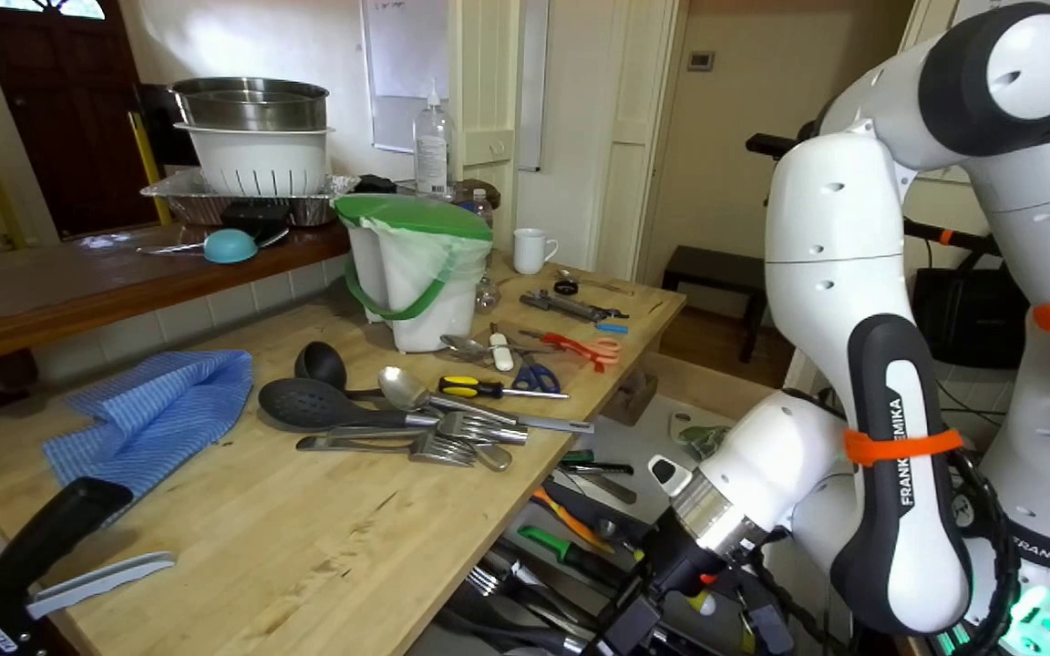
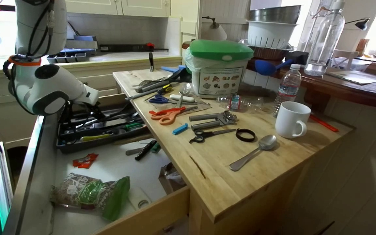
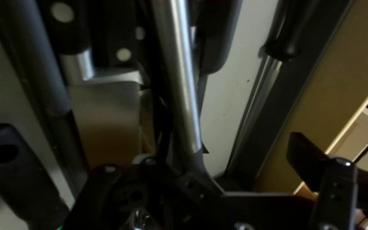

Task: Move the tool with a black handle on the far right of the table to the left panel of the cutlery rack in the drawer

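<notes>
Evidently the tool is released: in the wrist view its fingers stand apart over the cutlery rack in the drawer, which juts out from under the long edge of the tabletop. Which black-handled piece is the one meant, I cannot tell. On the tabletop, toward the end edge where the mug stands, lie dark scissors with black looped handles, just beside the can opener. In the rack, near the tool, are riveted black handles, a broad steel blade and, along the rack's side, a black grip on a thin metal rod. A steel shaft runs down to a dark end, partly hidden behind the tool. In an exterior view the arm reaches down until the bottom edge cuts off the tool's end; in both exterior views the rack's crowded contents are hard to tell apart.
</notes>
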Controlling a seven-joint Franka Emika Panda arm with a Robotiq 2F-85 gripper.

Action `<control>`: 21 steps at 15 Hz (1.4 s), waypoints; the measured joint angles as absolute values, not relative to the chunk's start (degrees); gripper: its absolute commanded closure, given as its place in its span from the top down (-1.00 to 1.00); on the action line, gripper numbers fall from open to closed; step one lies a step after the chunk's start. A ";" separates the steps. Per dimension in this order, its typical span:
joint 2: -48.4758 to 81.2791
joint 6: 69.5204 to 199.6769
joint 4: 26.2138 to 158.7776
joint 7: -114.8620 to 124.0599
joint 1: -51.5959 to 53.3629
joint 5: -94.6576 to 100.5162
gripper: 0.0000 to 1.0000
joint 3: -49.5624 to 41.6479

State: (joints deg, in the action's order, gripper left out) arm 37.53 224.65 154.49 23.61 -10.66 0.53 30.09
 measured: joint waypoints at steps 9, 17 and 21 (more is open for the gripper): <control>14.64 187.54 157.49 21.70 4.62 -10.42 1.00 19.90; -3.68 154.03 156.54 21.28 9.62 3.00 1.00 10.68; -16.94 144.76 154.46 12.36 9.36 2.49 1.00 9.15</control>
State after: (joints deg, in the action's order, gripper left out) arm -16.94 144.76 154.46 12.36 9.36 2.49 9.15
